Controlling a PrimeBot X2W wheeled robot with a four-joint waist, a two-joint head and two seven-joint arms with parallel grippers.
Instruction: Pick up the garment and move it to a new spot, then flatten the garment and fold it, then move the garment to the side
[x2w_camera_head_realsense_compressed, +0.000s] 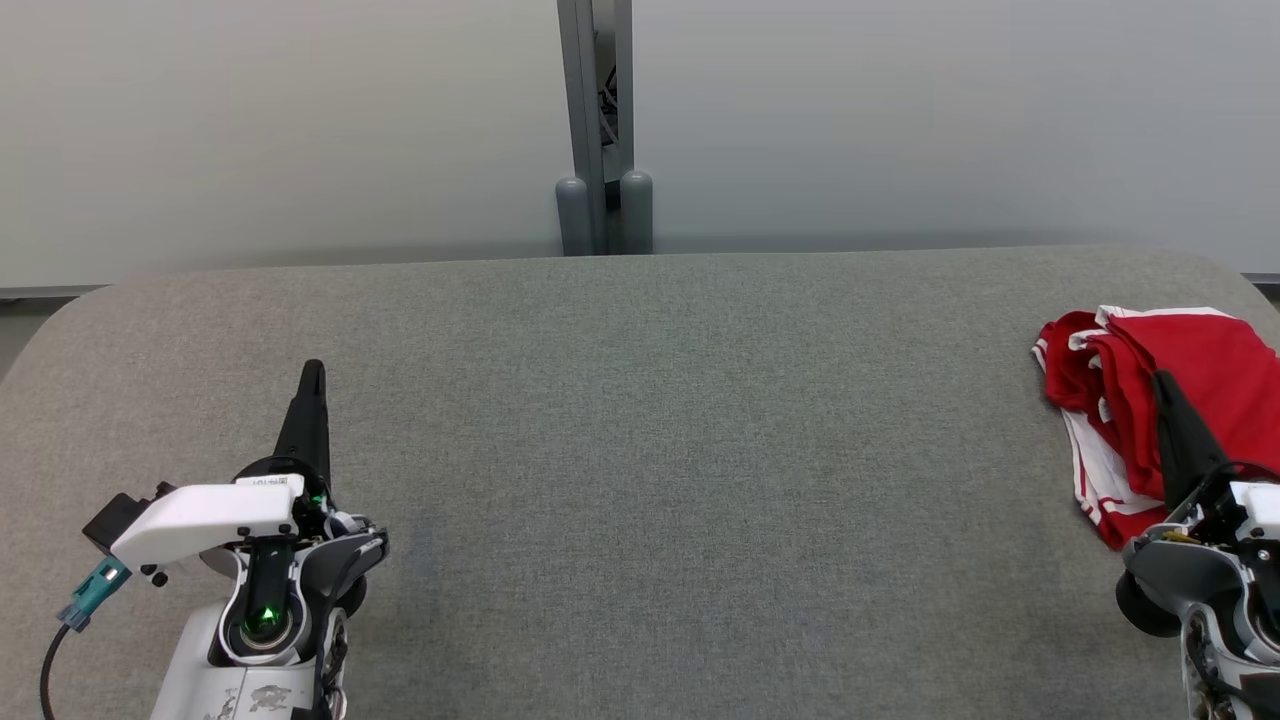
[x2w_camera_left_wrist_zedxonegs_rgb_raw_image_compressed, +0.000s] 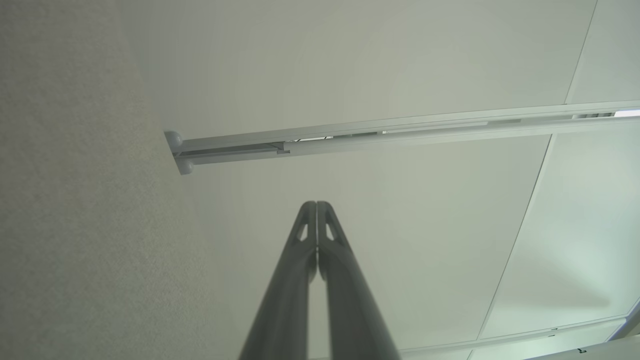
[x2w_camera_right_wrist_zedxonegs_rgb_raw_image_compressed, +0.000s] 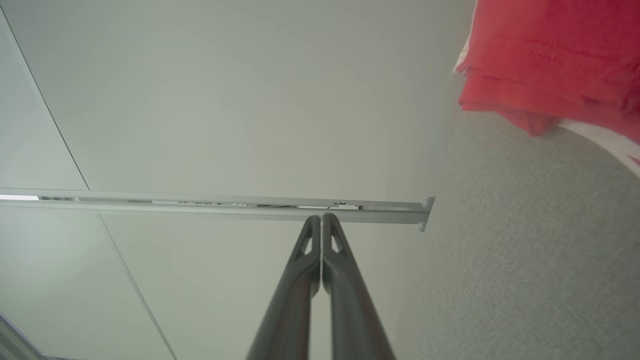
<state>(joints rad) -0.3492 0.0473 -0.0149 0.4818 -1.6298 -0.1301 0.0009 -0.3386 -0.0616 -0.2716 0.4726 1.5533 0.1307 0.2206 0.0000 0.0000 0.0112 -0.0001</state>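
The garment (x2w_camera_head_realsense_compressed: 1190, 385) is red with white striped trim and lies bunched at the far right edge of the grey table (x2w_camera_head_realsense_compressed: 660, 450); its red folds (x2w_camera_right_wrist_zedxonegs_rgb_raw_image_compressed: 550, 55) fill the upper right of the right wrist view. My right gripper (x2w_camera_head_realsense_compressed: 1165, 382) is shut and empty, raised in front of the garment at the lower right, fingers pressed together (x2w_camera_right_wrist_zedxonegs_rgb_raw_image_compressed: 320, 220). At the lower left my left gripper (x2w_camera_head_realsense_compressed: 313, 368) hovers over bare table, also shut with nothing in it, its tips touching (x2w_camera_left_wrist_zedxonegs_rgb_raw_image_compressed: 316, 205).
A grey post (x2w_camera_head_realsense_compressed: 603, 130) with two rounded feet stands behind the table's back edge, against pale wall panels. The table's corners are rounded. A wide stretch of felt lies between the two arms.
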